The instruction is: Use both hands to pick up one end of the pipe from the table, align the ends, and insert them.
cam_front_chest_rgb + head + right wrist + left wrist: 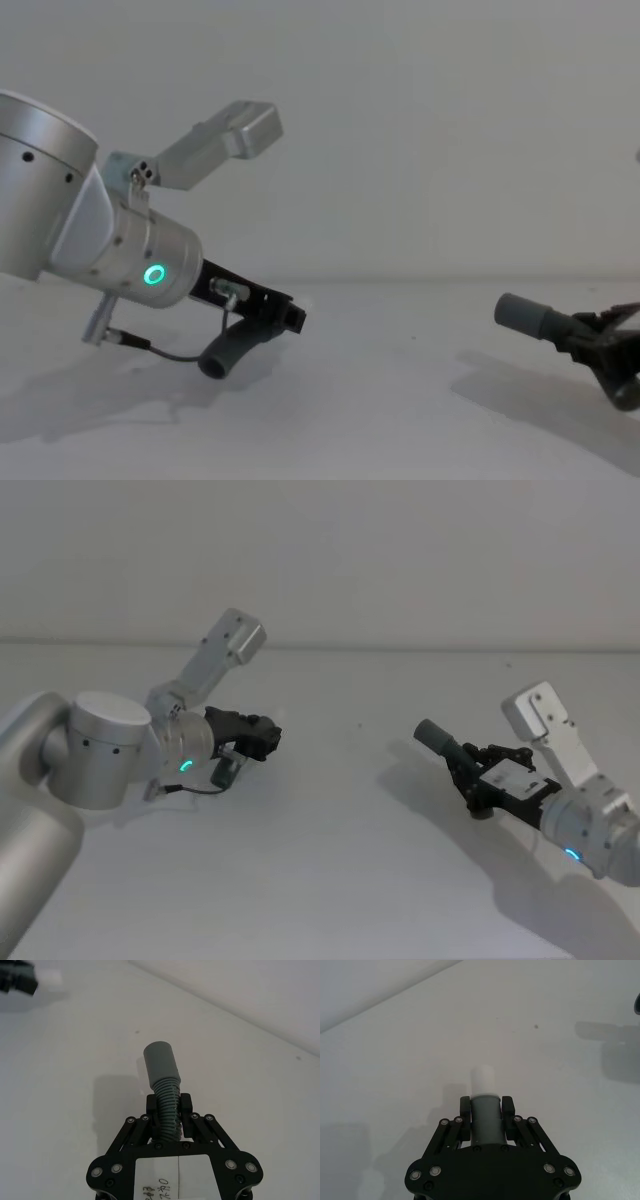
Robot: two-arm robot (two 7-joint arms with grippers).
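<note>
**Head view:** the left gripper (262,736) hangs over the left half of the table (330,880). Its jaws are closed on the white-tipped piece (226,770), whose grey tail droops beneath them. Toward the right edge, the right gripper (468,765) clamps the collared piece (437,737), which points in toward the table's middle. The two ends are well apart.

**Left wrist view:** the fingers (465,1110) pinch the grey body narrowly from both sides. The white tip (482,1080) juts out beyond them over bare table.

**Right wrist view:** the jaws sit narrow on the ribbed neck, and the collar (160,1062) stands out past them. A white label (177,1177) on the gripper's body carries handwritten marks that run off the lower edge, and I cannot read them. No brand name shows anywhere.

**Chest view:** both pieces look clear of the surface. The left piece's tail hangs low and near the table, while the collar on the right sits higher and tilts up toward the left. A green ring light (153,275) glows on the left wrist.

The pick-up appears done, so alignment is the step in hand. The left gripper slopes downward and the collar angles upward, so the two ends do not share a line. The next move probably calls for turning both wrists until the tip faces the collar's mouth squarely. The gap over the table's middle can then be closed, followed by a straight push along that common line.
</note>
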